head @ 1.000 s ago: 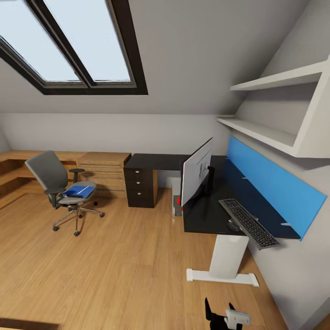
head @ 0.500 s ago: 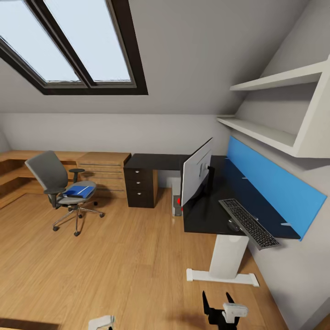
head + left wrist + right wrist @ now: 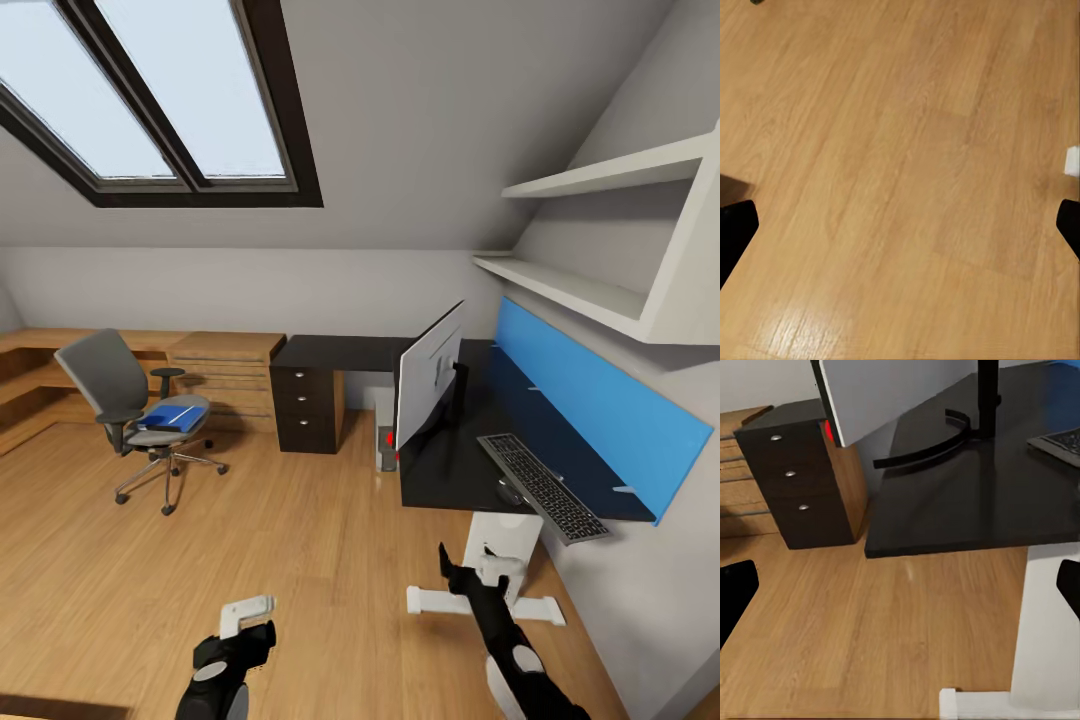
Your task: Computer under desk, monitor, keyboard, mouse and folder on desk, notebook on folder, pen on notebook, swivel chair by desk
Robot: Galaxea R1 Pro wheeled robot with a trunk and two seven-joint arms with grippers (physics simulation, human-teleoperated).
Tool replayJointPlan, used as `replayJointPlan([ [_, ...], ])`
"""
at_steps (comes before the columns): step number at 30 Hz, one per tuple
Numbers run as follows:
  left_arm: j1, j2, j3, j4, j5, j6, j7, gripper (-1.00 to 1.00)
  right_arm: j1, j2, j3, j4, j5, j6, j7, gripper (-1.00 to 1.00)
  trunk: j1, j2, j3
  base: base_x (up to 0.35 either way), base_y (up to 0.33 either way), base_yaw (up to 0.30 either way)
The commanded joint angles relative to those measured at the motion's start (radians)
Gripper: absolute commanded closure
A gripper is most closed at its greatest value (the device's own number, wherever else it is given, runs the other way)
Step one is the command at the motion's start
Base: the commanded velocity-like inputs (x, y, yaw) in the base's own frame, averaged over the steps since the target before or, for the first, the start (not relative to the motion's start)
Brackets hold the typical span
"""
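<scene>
The black-topped desk (image 3: 450, 470) stands at the right against its blue back panel. The monitor (image 3: 430, 385) stands on it, grey back toward me, and its stand foot (image 3: 937, 442) is close in the right wrist view. The keyboard (image 3: 543, 486) lies near the desk's front end, partly overhanging, with the small black mouse (image 3: 508, 491) tucked against it. The computer (image 3: 386, 445) sits under the desk. The swivel chair (image 3: 110, 385) stands at the left with the blue folder (image 3: 172, 415) on its seat. My left gripper (image 3: 245, 612) (image 3: 900, 225) hangs open over bare floor. My right gripper (image 3: 468, 570) (image 3: 900, 585) is open before the white desk leg (image 3: 498, 560).
Black drawers (image 3: 305, 405) sit under the desk's far wing. Light wooden low cabinets (image 3: 225, 375) line the back wall behind the chair. White shelves (image 3: 590, 290) hang above the desk. Wood floor (image 3: 300, 560) lies between me and the chair.
Both arms have risen into the head view. The right gripper moved up toward the desk leg, and the left gripper came up from the bottom edge. The room has not shifted.
</scene>
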Motion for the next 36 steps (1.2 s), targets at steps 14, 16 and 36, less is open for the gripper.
replayJointPlan([
  [14, -0.014, -0.005, 0.002, -0.074, 0.012, 0.015, 0.009, -1.0, -0.079, -0.003, -0.008, -0.271, 0.006, 0.89, -0.127, -1.0, 0.001, -0.002, -0.003, 0.0, 0.0, 0.0],
  [16, -0.014, -0.005, 0.0, -0.074, 0.011, 0.015, 0.009, -1.0, -0.102, -0.004, -0.006, -0.213, 0.008, 0.882, -0.139, -1.0, 0.001, -0.002, -0.003, 0.01, 0.0, 0.0],
  [36, -0.014, 0.007, 0.041, -0.115, 0.01, 0.016, 0.009, -1.0, -0.125, -0.042, -0.005, -0.234, 0.01, 0.87, -0.162, -1.0, 0.001, -0.002, -0.003, 0.235, -0.154, 0.0],
])
